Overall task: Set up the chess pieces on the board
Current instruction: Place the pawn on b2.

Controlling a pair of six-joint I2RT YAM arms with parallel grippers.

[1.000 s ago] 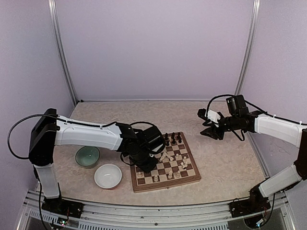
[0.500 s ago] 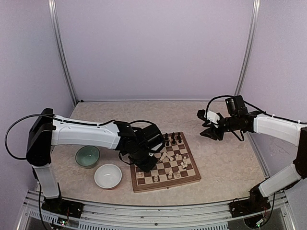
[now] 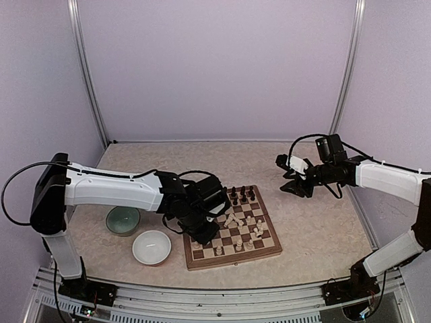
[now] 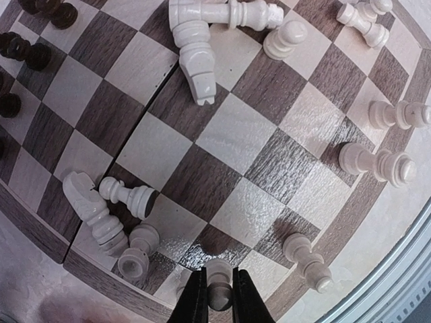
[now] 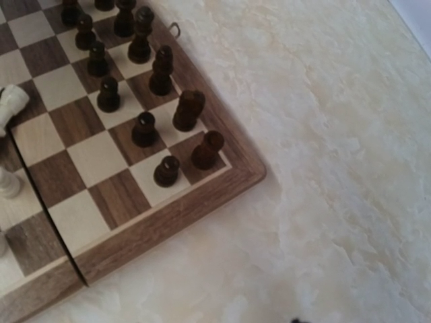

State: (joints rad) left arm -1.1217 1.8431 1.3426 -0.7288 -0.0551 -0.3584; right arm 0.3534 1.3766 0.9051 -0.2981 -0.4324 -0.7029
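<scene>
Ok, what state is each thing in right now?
Left tool: shut on a cream piece.
Right tool: in the air, jaws part open.
Cream pieces: scattered, several lying down.
Dark pieces: upright in rows.
Board: flat, unfolded.
White bowl: upright, looks empty.
Green bowl: upright.

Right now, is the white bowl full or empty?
Empty, as far as the top view shows: the white bowl has a plain, bare inside, with nothing lying in it. Neither wrist camera shows it.
</scene>
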